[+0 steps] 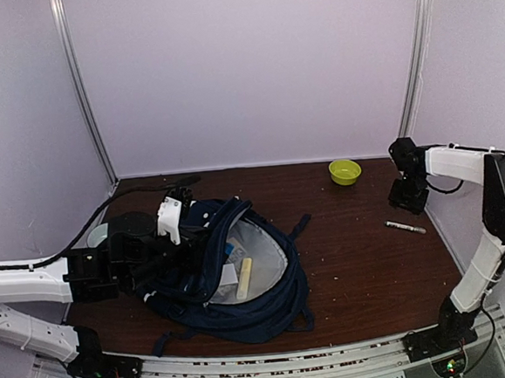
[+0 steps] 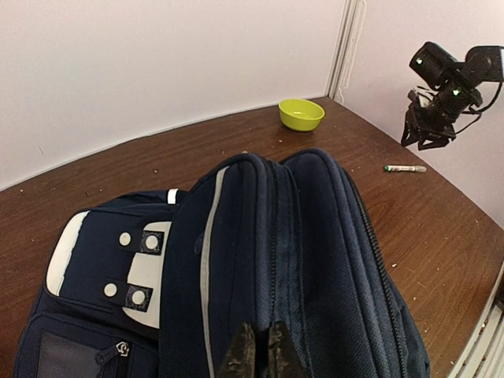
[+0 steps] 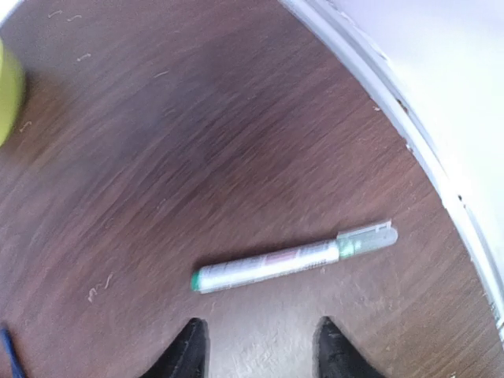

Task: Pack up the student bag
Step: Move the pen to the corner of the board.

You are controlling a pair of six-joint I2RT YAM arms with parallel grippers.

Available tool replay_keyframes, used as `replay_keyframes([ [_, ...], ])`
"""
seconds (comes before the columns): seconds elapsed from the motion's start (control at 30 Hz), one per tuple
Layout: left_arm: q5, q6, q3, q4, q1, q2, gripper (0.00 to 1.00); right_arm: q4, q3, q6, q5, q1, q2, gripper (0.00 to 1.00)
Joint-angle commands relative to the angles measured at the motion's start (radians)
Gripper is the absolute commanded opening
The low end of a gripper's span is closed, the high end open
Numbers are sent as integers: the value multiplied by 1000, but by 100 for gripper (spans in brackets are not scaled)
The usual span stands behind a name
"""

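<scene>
**Kid:** Where is the student bag [image 1: 279,302]?

**Me:** It lies on the left half of the table [image 1: 364,268], close to the near edge. Its mouth is wide open. My left gripper [image 2: 256,350] is clenched tight on the cloth at the top, and I think it holds that side up.

**Kid:** Is it hard to hold?

**Me:** I guess it is soft and floppy. It is big, so it may be a bit heavy, and it will sag where nothing holds it. The thick rim by the zip looks like a good place to pinch. The flat cloth would bunch up and slip. The straps lie loose near the front edge of the table and could snag.

**Kid:** What is inside?

**Me:** A pale stick [image 1: 245,277] lies on the grey lining.

**Kid:** And to the right?

**Me:** Bare table with lots of room. A green bowl [image 1: 345,171] sits far back. A pen [image 3: 291,256] lies near the right edge of the table. My right gripper [image 3: 260,342] hangs just over it, with its fingers apart and nothing between them.

**Kid:** Is the pen easy?

**Me:** It looks thin, hard and smooth, so it may roll. I would take it in the middle. The wall [image 3: 441,47] is close there, so I have little room on that side. The way across to the bag is open.
</scene>
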Motion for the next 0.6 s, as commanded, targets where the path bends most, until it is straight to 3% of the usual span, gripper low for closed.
replay_keyframes([
  [0.0, -36, -9, 9, 53, 11, -42, 0, -82, 104, -57, 60, -27, 147, 33],
  [0.13, -41, -11, 3, 48, 11, -53, 0, -107, 156, -93, 0, -29, 246, 15],
  [0.57, -23, -3, 5, 88, 11, -21, 0, -15, -110, -125, -167, 23, 73, 12],
])
